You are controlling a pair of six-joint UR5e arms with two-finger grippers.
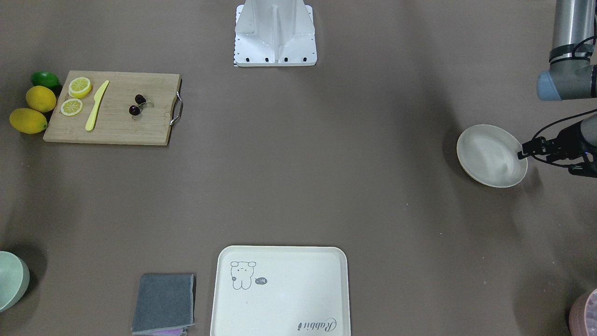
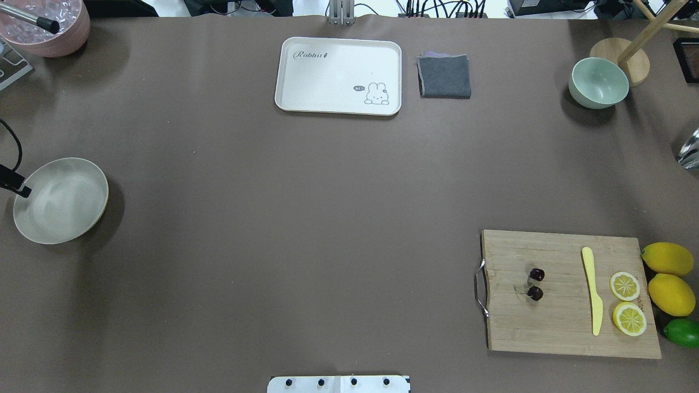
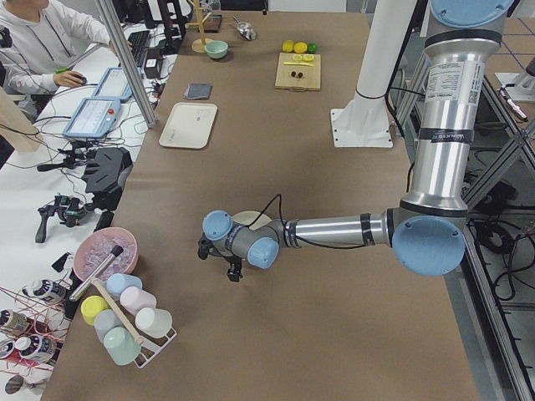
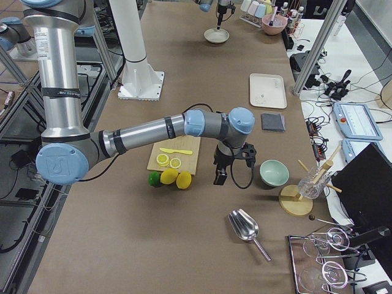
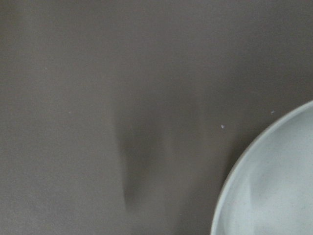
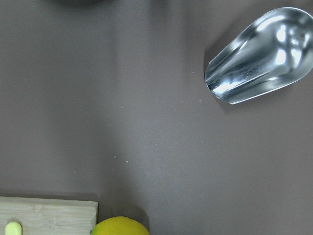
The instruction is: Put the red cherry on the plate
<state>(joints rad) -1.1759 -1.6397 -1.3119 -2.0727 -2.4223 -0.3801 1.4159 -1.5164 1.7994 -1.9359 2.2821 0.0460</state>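
The red cherry (image 1: 137, 105) is a pair of dark round fruits lying on the wooden cutting board (image 1: 116, 126), also seen from overhead (image 2: 535, 284). The plate (image 1: 489, 156) is a round cream dish at the table's opposite end (image 2: 60, 199); its rim fills a corner of the left wrist view (image 5: 274, 186). My left gripper (image 1: 526, 151) hangs at the plate's outer rim, and it is open. My right gripper (image 4: 219, 177) hovers past the lemons, beyond the board; it is open.
On the board lie a yellow knife (image 2: 592, 289) and two lemon slices (image 2: 628, 303); lemons (image 2: 669, 275) and a lime (image 2: 682, 332) sit beside it. A rabbit tray (image 2: 338, 76), grey cloth (image 2: 444, 76), green bowl (image 2: 598, 82), metal scoop (image 6: 259, 54) and pink bowl (image 2: 49, 24) ring the table.
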